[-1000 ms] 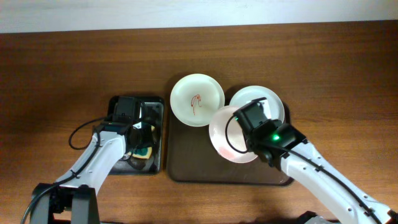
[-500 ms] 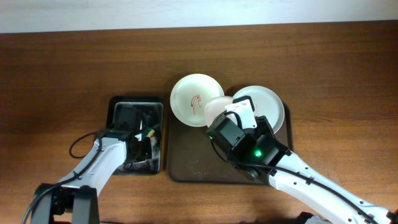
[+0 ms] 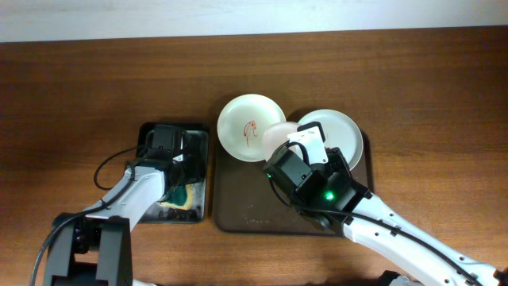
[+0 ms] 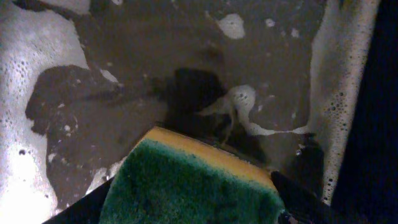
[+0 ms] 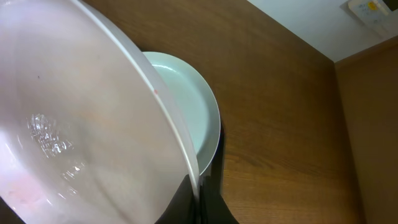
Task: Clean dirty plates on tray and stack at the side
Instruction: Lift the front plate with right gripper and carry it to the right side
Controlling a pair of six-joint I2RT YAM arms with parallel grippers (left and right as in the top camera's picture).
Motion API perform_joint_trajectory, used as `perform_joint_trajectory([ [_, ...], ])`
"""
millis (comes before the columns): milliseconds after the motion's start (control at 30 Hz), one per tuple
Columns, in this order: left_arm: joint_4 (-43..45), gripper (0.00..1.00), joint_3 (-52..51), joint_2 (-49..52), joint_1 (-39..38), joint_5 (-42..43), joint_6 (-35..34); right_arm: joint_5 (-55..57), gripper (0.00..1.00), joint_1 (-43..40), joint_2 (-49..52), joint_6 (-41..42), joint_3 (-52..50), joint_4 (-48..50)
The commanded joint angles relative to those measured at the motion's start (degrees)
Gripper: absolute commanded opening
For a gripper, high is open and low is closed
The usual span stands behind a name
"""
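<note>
Your right hand (image 5: 198, 200) is clamped on the rim of the pinkish-white plate (image 3: 276, 138), which is tilted steeply over the dark brown tray (image 3: 246, 213). The mint plate (image 3: 340, 131) lies at its 3 o'clock and the red-smeared white plate (image 3: 248, 127) at its 10. At 9 o'clock, your left hand (image 4: 186, 210) is around the sponge (image 4: 193, 177) in the soapy sponge tray (image 4: 124, 106).

Robot lab bench, wood-grain tabletop (image 3: 79, 87), plain white wall (image 3: 238, 16), left arm (image 3: 131, 199) & right arm (image 3: 389, 222), loose cable (image 3: 101, 171)
</note>
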Motion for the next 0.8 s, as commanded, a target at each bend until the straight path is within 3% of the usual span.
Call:
perform_joint_trajectory([
  [0, -0.2, 0.14, 0.4, 0.9, 0.2, 0.2, 0.1, 1.7, 0.04, 0.3, -0.8, 0.9, 1.3, 0.2],
  [33, -0.1, 0.0, 0.5, 0.9, 0.2, 0.2, 0.1, 1.7, 0.04, 0.3, -0.8, 0.9, 1.3, 0.2],
  [200, -0.9, 0.0, 2.6, -0.2, 0.2, 0.2, 0.1, 1.8, 0.04, 0.3, -0.8, 0.9, 1.3, 0.2],
  [233, -1.5, 0.5, 2.9, -1.3, 0.2, 0.2, 0.1, 1.8, 0.04, 0.3, -0.8, 0.9, 1.4, 0.2],
  [300, -3.6, 0.97, 2.9, -2.2, 0.2, 0.2, 0.1, 1.8, 0.04, 0.3, -0.8, 0.9, 1.5, 0.2],
  [533, -8.2, 0.99, 2.9, -2.2, 0.2, 0.7, 0.1, 1.8, 0.04, 0.3, -0.8, 1.0, 3.8, -1.5],
  [600, -8.8, 0.99, 3.3, -3.8, 0.2, 0.6, 0.1, -1.9, 0.04, -2.2, -0.7, 4.7, 3.8, -1.7],
  [767, -12.3, 0.99, 3.9, -13.6, 0.2, 0.6, 0.1, -30.9, 0.04, -32.7, -0.7, 7.8, 3.8, 0.5],
])
